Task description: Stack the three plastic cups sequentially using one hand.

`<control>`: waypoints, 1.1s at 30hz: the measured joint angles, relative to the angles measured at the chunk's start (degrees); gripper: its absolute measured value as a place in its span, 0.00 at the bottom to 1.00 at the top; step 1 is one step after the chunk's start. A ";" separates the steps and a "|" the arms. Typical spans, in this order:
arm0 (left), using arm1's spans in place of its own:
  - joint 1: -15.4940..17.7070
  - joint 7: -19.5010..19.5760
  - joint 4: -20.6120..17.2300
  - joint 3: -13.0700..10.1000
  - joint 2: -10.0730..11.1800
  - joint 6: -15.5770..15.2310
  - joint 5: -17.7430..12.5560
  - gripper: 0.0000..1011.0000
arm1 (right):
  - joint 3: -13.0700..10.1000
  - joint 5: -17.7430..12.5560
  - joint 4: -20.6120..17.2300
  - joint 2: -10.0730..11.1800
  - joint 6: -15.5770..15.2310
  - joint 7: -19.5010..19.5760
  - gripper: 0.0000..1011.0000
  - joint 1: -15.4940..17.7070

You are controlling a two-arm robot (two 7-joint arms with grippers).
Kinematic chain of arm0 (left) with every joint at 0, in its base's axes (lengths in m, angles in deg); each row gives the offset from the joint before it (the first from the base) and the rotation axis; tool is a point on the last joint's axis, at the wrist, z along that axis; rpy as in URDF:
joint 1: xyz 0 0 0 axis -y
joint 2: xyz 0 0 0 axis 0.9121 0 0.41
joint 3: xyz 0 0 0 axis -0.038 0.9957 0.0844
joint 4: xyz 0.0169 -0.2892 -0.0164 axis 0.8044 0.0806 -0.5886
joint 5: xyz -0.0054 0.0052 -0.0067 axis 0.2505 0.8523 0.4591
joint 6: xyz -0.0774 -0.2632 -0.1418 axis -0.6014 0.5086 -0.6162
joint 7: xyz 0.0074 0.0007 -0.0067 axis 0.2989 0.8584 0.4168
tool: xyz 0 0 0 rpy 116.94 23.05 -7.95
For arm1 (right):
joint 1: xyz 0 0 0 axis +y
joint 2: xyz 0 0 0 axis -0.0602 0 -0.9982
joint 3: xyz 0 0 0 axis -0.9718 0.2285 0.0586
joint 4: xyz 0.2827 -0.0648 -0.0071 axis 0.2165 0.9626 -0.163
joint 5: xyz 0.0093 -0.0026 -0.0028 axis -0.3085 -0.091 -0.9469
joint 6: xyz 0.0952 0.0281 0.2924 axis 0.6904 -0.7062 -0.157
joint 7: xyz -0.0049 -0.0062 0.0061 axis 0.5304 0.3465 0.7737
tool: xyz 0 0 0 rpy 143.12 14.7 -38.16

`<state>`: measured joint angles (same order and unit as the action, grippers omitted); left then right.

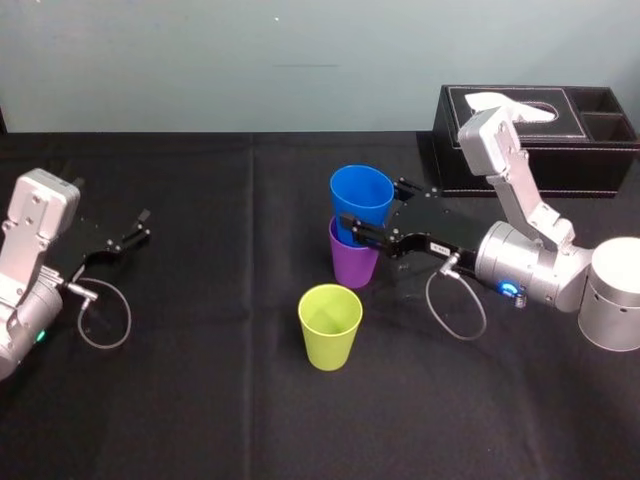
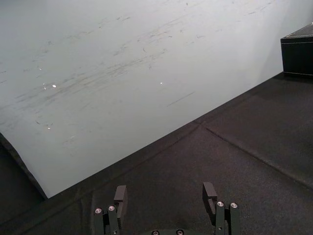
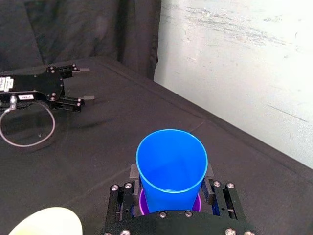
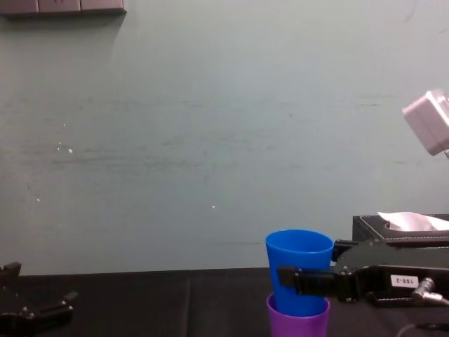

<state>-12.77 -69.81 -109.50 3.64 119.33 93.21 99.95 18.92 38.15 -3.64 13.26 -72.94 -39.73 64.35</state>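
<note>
While the right gripper [image 1: 372, 212] clamps its slim black fingers on opposite sides of the tapered blue plastic cup [image 1: 360, 195], a little below the rim, that cup sits mouth-up with its base sunk into the tapered purple plastic cup [image 1: 354, 262]. The purple plastic cup stands upright near the middle of the black cloth-covered table [image 1: 200, 400]. Much of the blue wall shows above the purple rim, and I cannot tell whether it is fully home.

The step in hand looks like seating and releasing this first pair. Done well, the push goes straight down along the shared axis, lightly, so the lower cup neither skids nor tips. The fingers should part only once the walls bind. The arm should then draw back level toward three o'clock, where it comes in from, without brushing the rim.

The tapered yellow-green plastic cup [image 1: 330, 325] stands alone at seven o'clock from the stack, near but apart, mouth-up and not yet stacked.

At nine o'clock, well apart, the left gripper [image 1: 140, 228] rests idle with its fingers spread and empty. A black leather-look tissue box [image 1: 560, 150] sits at two o'clock by the wall.
</note>
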 joint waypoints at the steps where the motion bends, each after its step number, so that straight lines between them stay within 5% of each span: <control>1: 0.00 0.00 0.00 0.00 0.00 0.00 0.00 1.00 | 0.02 0.03 0.13 -0.04 0.10 -0.04 0.72 0.00; 22: 0.00 0.00 0.00 0.00 0.00 0.00 0.00 1.00 | 0.08 0.09 1.05 -0.34 0.73 -0.54 0.72 0.09; 33: 0.00 0.00 0.00 0.00 0.00 0.00 0.00 1.00 | 0.07 0.06 0.99 -0.29 0.70 -0.50 0.99 0.10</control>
<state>-12.77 -69.81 -109.50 3.63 119.33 93.21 99.95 18.99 38.21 -2.65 12.96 -72.25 -40.22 64.45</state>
